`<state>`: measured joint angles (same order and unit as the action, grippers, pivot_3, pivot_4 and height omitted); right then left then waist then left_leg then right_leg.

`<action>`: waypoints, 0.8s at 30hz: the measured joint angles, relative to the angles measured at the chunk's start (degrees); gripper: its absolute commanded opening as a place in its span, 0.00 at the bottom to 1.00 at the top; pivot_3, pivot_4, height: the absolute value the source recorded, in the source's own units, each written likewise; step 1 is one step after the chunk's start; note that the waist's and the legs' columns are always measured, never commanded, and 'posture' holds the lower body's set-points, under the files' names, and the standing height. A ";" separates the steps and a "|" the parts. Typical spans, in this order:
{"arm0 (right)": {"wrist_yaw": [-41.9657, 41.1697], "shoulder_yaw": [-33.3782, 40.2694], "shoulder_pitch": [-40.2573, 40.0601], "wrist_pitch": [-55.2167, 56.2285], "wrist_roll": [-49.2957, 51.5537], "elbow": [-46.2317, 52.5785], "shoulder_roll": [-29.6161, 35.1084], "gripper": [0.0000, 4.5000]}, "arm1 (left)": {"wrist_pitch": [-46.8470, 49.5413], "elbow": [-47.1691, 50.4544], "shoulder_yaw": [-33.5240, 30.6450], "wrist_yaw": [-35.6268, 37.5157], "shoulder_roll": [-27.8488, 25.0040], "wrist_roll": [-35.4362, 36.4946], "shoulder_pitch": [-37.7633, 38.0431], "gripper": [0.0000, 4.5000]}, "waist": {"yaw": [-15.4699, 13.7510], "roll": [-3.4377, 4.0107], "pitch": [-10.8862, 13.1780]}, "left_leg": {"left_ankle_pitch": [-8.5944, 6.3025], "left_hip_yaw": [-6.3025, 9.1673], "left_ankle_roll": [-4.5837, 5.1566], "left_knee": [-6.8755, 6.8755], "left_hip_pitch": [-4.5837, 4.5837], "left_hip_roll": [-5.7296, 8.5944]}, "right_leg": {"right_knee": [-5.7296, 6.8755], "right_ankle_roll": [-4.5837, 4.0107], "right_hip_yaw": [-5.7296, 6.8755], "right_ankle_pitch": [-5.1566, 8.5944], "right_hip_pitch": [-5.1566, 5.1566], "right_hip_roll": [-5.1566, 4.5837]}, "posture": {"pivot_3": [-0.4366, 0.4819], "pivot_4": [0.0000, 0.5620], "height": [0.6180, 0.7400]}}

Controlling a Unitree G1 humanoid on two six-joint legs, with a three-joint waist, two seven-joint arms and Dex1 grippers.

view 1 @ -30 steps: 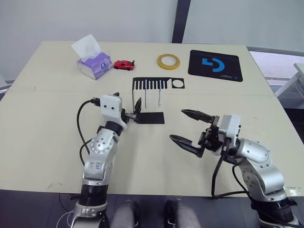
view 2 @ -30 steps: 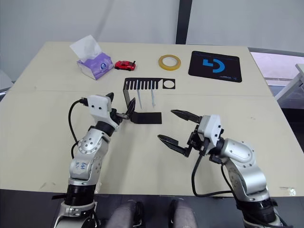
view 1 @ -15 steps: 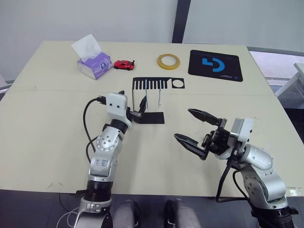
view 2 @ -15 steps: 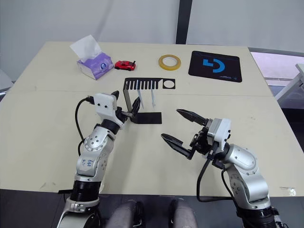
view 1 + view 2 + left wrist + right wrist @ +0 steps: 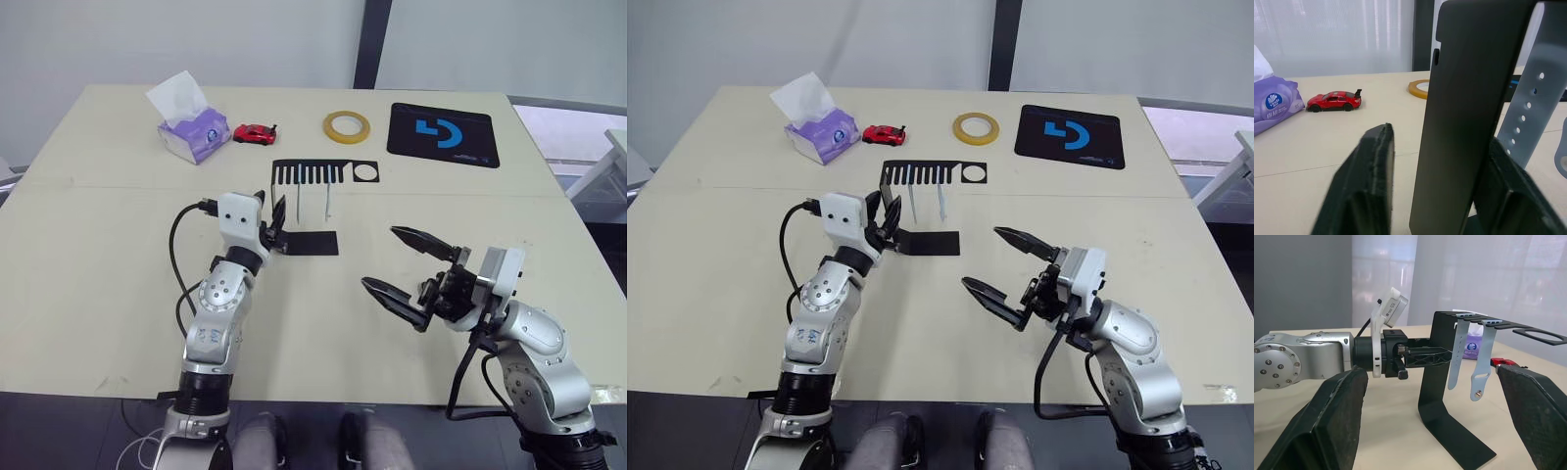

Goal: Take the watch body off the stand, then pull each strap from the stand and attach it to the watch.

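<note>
The black stand (image 5: 313, 243) sits mid-table, its comb-slotted top plate (image 5: 323, 172) raised on an upright wall. Two pale grey-blue straps (image 5: 299, 208) (image 5: 328, 204) hang from the slots, also visible as straps (image 5: 1457, 352) (image 5: 1481, 364) in the right wrist view. My left gripper (image 5: 273, 217) is closing around the stand's upright wall (image 5: 1464, 112), one finger on each side of it. My right gripper (image 5: 379, 257) hovers open and empty, to the right of the stand and nearer the table's front. The watch body is out of view; the plate's round hole (image 5: 364, 172) is empty.
Along the table's far side stand a purple tissue box (image 5: 191, 127), a red toy car (image 5: 255, 133), a yellow tape ring (image 5: 348, 125) and a black mat with a blue logo (image 5: 443, 135). The table's front edge lies close under both arms.
My left gripper's fingers are closing from wide open toward the stand's upright wall. The right arm has drifted slightly toward the table's front and stays open.
</note>
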<state>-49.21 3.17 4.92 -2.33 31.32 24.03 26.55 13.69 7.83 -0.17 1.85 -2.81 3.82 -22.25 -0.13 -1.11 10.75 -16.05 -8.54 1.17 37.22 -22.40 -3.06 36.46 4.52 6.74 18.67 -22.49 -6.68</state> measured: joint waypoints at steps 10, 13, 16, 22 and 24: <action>9.50 -0.86 -1.46 -3.72 -4.50 0.51 -3.08 1.00 | 0.83 0.45 1.26 -0.46 0.24 -1.63 -0.06 0.01 | -0.01 0.00 0.00 | 0.04 0.00 -0.07 0.01 0.00 0.01 | 0.03 0.00 -0.01 0.00 -0.01 -0.01 | 0.48 0.27 1.00; 17.62 -3.33 0.31 -10.36 -7.83 1.98 -5.77 1.00 | 2.55 1.20 1.31 -2.15 0.53 -2.94 -0.45 0.01 | 0.05 0.00 0.00 | 0.04 0.00 -0.08 0.01 0.00 -0.01 | 0.04 0.00 -0.02 0.00 -0.02 -0.02 | 0.48 0.27 1.00; 22.77 -6.34 3.19 -14.16 -9.69 3.56 -8.92 1.00 | 4.29 1.28 0.92 -5.24 2.65 -3.61 -1.24 0.01 | 0.09 0.00 0.00 | 0.04 0.01 -0.09 0.00 -0.01 -0.04 | 0.04 0.00 -0.02 0.00 -0.04 -0.01 | 0.48 0.27 1.00; 31.82 -10.51 8.64 -17.37 -15.79 1.78 -15.99 1.00 | 6.18 1.78 1.76 -9.91 4.83 -6.69 -1.87 0.01 | 0.24 0.00 0.00 | 0.06 0.00 -0.12 0.00 -0.03 -0.03 | 0.05 0.00 -0.02 0.00 -0.06 0.01 | 0.48 0.27 1.00; 34.21 -11.26 10.90 -17.98 -17.62 -0.10 -18.02 1.00 | 7.08 2.36 1.77 -10.51 5.11 -7.08 -1.84 0.01 | 0.32 0.00 0.00 | 0.06 0.00 -0.12 -0.01 -0.03 -0.04 | 0.05 0.00 -0.01 0.00 -0.07 0.02 | 0.48 0.27 1.00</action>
<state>-15.00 -8.09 15.81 -20.30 13.70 23.93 8.54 20.78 10.20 1.60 -8.66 2.30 -3.27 -24.09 0.20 -1.11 10.75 -15.99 -8.54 1.04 37.21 -22.44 -3.10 36.51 4.52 6.72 18.67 -22.56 -6.67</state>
